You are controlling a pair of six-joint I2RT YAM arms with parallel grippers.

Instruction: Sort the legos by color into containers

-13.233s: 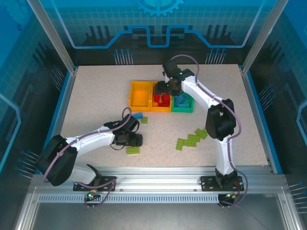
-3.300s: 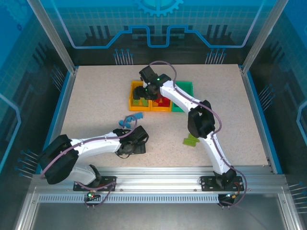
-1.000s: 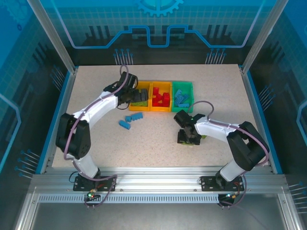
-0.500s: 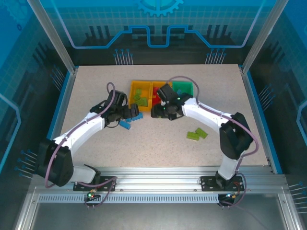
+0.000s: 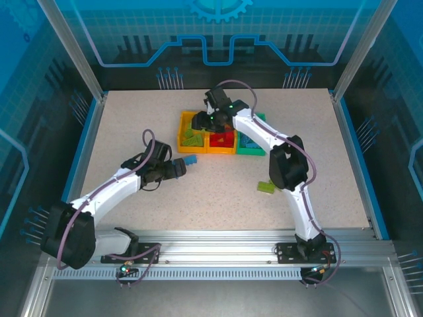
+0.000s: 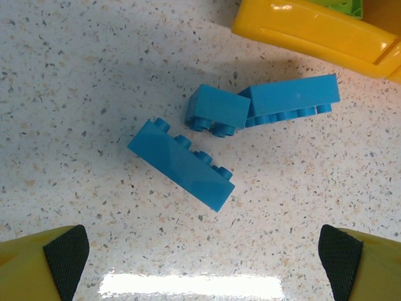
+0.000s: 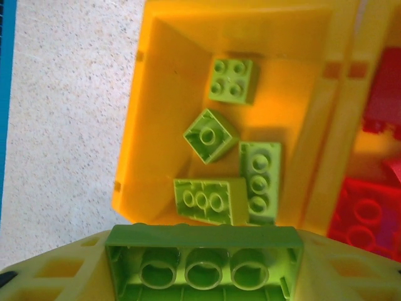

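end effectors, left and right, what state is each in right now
Left end effector: open, holding nothing, above blue legos.
Right end effector: closed on a lime green lego above the left orange-yellow bin.

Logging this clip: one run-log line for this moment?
left tool open above blue legos | right tool holding green lego over yellow bin

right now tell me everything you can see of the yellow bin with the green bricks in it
An open-top rectangular bin of glossy orange-yellow plastic, with sloping walls, upright on the speckled table. Four lime green bricks lie loose on its floor. Its right wall sits beside the second orange-yellow bin with red bricks. The right gripper holds a longer lime brick over it.
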